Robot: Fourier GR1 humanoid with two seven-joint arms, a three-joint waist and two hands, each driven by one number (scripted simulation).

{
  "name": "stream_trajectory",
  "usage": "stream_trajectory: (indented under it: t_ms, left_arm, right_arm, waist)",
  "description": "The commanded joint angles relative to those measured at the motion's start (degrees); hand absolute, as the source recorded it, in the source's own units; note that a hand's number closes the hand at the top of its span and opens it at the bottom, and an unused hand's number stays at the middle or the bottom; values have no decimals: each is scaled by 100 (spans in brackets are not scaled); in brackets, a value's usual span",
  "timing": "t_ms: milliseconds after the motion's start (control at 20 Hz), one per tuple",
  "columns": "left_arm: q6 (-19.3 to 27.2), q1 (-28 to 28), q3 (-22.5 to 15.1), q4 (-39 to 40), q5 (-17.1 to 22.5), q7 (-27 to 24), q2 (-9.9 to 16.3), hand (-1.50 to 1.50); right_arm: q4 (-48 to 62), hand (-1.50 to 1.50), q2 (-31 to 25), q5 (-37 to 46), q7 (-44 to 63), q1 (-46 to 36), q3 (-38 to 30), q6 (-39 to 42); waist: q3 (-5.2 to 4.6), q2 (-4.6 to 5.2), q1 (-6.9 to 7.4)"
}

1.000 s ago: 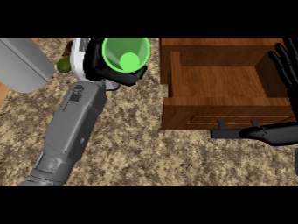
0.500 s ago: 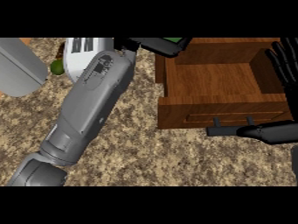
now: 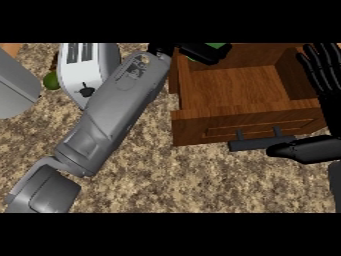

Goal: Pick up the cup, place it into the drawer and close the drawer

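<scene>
Head view shows my left hand (image 3: 195, 50) with fingers curled round the green cup (image 3: 216, 46) over the open drawer's (image 3: 239, 87) far rim. My right hand (image 3: 334, 87) rests at the right, fingers spread straight.

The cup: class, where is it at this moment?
In the head view, the green cup sits at the top centre, held in the left robot hand over the open drawer's back-left corner.

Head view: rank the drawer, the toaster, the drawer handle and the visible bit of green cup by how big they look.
1. Drawer
2. Toaster, partly hidden by the left forearm
3. Drawer handle
4. Cup: only a green sliver shows beside the left hand, so its real size is unsure.
</scene>
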Motion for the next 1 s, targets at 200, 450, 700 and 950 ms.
stream_trajectory:
  t_ms: [200, 450, 700, 950]
  left_arm:
    - [-422, 39, -930, 662, 213, 387, -1, 150]
    - [-441, 278, -1112, 648, 402, 150, -1, -150]
    - [-390, 417, -957, 258, 1025, -182, -1, -150]
    - [-577, 526, -725, -72, 1581, -876, -1, -150]
  right_arm:
    - [181, -150, 50, -46, 46, -316, 146, 73]
    - [168, -150, -70, -191, 45, -537, 127, 255]
    - [239, -150, 91, -770, 153, -665, 394, 722]
    - [124, 150, 168, -1265, 197, -625, 1054, 1562]
  waist:
    - [5, 104, -435]
    - [2, 171, -604]
    - [-2, 164, -680]
    - [-12, 151, -646]
